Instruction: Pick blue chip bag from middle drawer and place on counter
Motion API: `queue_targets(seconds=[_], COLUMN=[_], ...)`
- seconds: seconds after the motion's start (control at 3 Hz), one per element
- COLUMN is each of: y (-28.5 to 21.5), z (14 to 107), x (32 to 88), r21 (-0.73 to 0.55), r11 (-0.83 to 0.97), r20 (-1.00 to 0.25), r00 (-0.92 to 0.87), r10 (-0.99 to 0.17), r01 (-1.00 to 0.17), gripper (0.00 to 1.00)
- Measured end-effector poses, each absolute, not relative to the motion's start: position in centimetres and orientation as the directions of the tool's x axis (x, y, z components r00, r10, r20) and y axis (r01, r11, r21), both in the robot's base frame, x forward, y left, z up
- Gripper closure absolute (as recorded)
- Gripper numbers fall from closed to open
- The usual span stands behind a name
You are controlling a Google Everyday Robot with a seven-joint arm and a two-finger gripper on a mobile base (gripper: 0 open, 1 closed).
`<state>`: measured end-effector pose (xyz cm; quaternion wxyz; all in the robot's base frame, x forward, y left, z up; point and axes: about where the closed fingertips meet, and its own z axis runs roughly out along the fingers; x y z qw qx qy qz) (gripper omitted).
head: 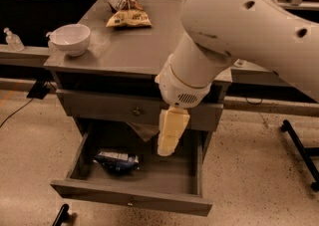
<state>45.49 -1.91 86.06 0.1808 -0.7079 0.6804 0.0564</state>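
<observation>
Zero transfer achieved: blue chip bag [117, 160] lies in the open middle drawer [129, 197], at eight o'clock of the gripper [169, 145], which hangs empty above the drawer. Whether it is spread or closed, I cannot tell. Grasp, lift and counter [149, 46] placement outstanding.

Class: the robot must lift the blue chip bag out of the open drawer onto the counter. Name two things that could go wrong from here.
1. The cream two-finger gripper hangs above the open gray middle drawer, right of the crinkled dark-blue chip bag in the view; reaching across, the arm might clip the closed drawer front above.
2. The foil bag lies flat, so a grasp might slip.
</observation>
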Motion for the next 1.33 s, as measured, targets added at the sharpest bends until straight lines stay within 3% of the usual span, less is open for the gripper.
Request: queue_targets(seconds=[0.67,1.33], y=[-0.9,4.0], z=[83.2,71.6], x=[47.3,44.9], r21=[-0.147,-0.067], r11=[0.012,0.052], r20=[-0.356,-0.496], r00=[0.042,-0.013], r10=[-0.934,-0.868], r01=[-0.989,-0.996], gripper=[0.0,0.0])
